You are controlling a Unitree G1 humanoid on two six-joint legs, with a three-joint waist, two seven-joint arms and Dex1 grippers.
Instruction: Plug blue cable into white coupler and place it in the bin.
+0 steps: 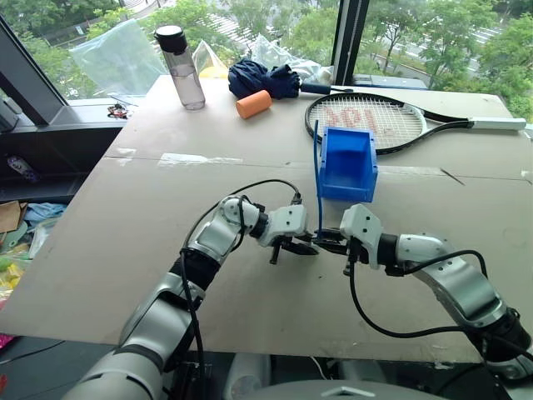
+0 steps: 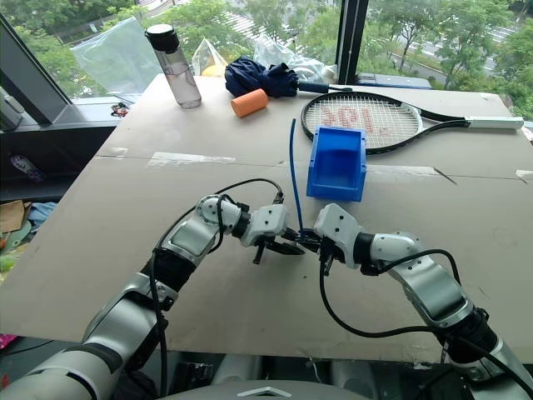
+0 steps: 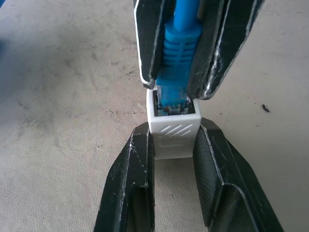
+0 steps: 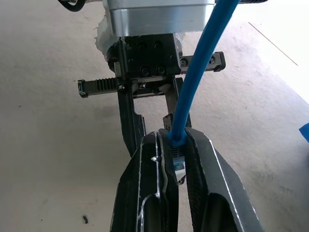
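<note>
Start at your left gripper (image 3: 174,145): it is clenched on the white coupler (image 3: 173,130), both fingers flat against the block's sides and the dark socket facing away from the wrist, toward the other hand. Directly ahead of that socket sits your right gripper (image 4: 175,150), clamped tight on the blue cable (image 4: 200,72) at its moulded boot, with the rest of the cable rising free above the two hands. In the left wrist view the plug tip is at the mouth of the socket and seems partly inside, but I judge it not fully seated, since the boot is clear of the coupler's face.

So you are in the plugging step. The next move calls for a straight push of the plug along the socket's axis, keeping both grips firm and the two parts in line; any tilt could jam the clip. Once it is home, carry the joined pair to the bin (image 1: 346,162), which stands beyond the grippers, slightly toward the right one, with its open top clear.

As for writing: red letters show on the strings of the tennis racket (image 1: 366,121) behind the bin, but I cannot read them
</note>
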